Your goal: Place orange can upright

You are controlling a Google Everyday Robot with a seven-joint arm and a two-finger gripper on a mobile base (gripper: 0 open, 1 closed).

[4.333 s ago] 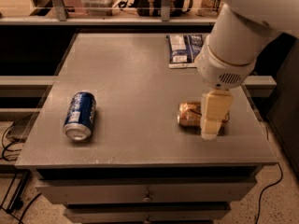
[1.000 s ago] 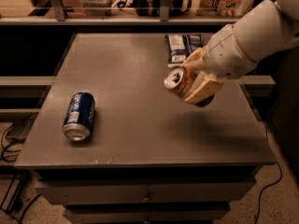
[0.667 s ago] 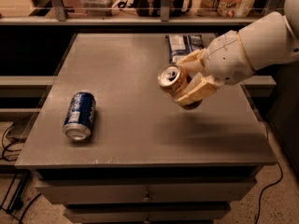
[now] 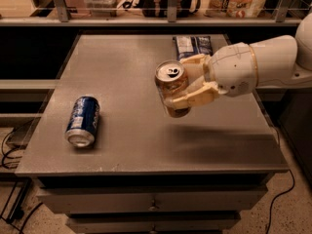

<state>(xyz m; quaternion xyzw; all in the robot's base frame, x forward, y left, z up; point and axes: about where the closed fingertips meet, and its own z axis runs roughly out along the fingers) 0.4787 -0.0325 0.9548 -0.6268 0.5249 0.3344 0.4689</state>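
Note:
The orange can [image 4: 171, 86] is copper-coloured with a silver top and pull tab. It is held in the air above the middle right of the grey table [image 4: 136, 62], nearly upright, with its top tilted a little toward the camera. My gripper [image 4: 184, 87] reaches in from the right and is shut on the can, its cream fingers [image 4: 195, 97] wrapped around the can's body. The can's base hangs clear above the table surface.
A blue can with white lettering [image 4: 83, 121] lies on its side at the front left of the table. A dark blue snack packet [image 4: 193, 45] lies at the back right. A shelf with bags and clear plastic boxes runs behind the table.
The gripper picked the orange can up from lying on the table at the right, lifted it, carried it left toward the middle and turned it nearly upright.

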